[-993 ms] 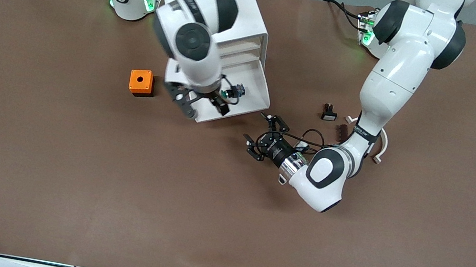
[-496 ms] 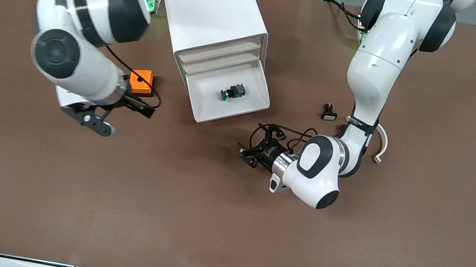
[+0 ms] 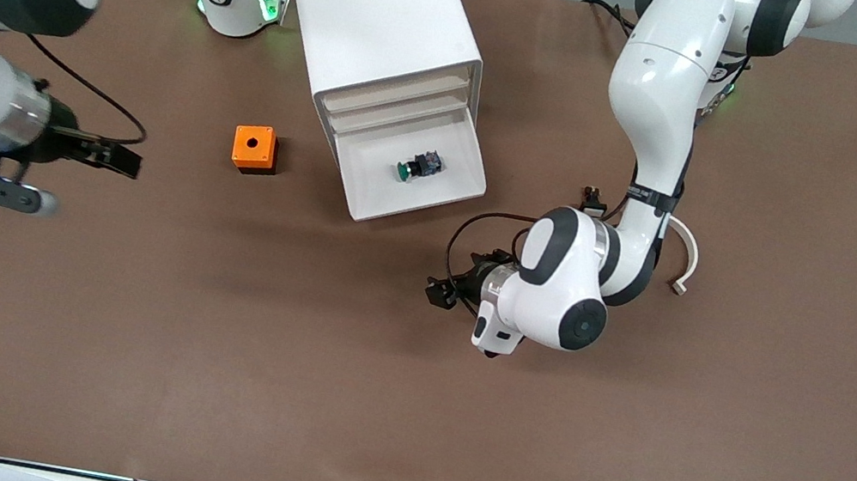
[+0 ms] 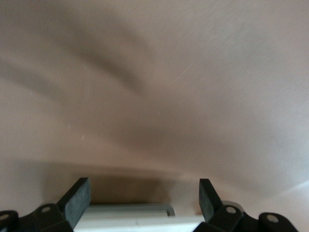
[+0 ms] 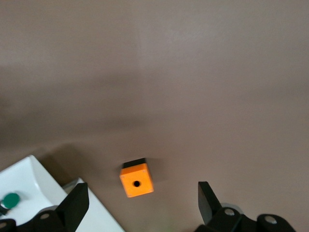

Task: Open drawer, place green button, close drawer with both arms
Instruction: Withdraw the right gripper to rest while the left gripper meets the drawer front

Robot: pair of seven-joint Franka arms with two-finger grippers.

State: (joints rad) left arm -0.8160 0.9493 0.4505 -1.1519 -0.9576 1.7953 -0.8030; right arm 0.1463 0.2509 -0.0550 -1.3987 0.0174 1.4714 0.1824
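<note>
Drawer stands open with the button inside; only closing remains. Left end effector and right end effector gape wide, empty.

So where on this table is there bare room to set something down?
Bare cloth runs nearer the camera than the orange cube and the left tool. It is crowded between the open drawer and the left arm.
</note>
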